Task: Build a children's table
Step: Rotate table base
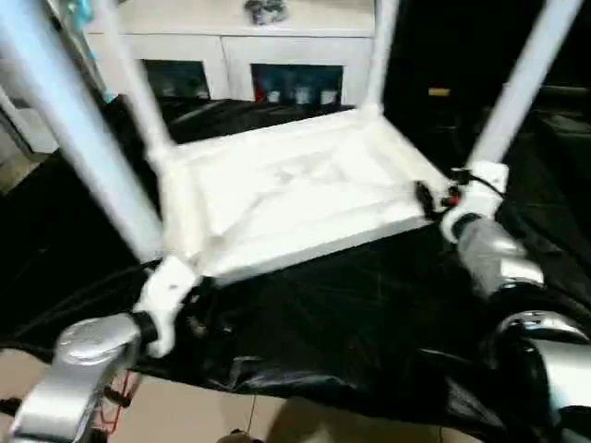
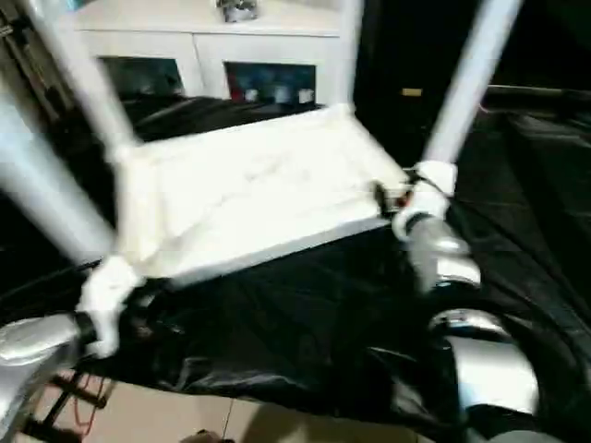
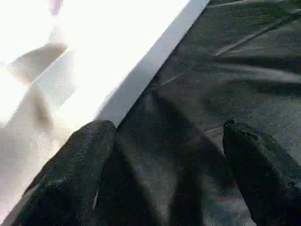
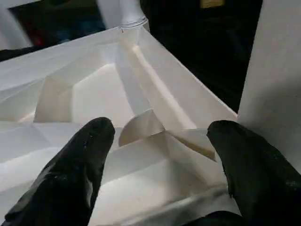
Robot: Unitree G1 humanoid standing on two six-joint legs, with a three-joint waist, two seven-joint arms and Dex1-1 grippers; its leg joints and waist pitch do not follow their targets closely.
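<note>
Children's table lies upside down on a black sheet, its ribbed underside facing up and four white tube legs standing up from the corner sockets. It sits between the two claws, in front of a white cabinet with glass-fronted compartments.

Left claw is spread wide and holds nothing; one fingertip is just beside the tabletop's near edge, the other over the sheet. Right claw also stands wide and empty, over the ribbed corner, with a leg just beside its outer finger.

Likely trouble: with both claws this close to the legs, a careless arm swing could knock a leg and tilt it in its socket, or shove the whole piece across the slippery sheet. Whether every leg is seated fully I cannot tell; a loose one could drop out when the table is turned over.

The plastic is plain white, with diagonal ribs meeting at the middle.
</note>
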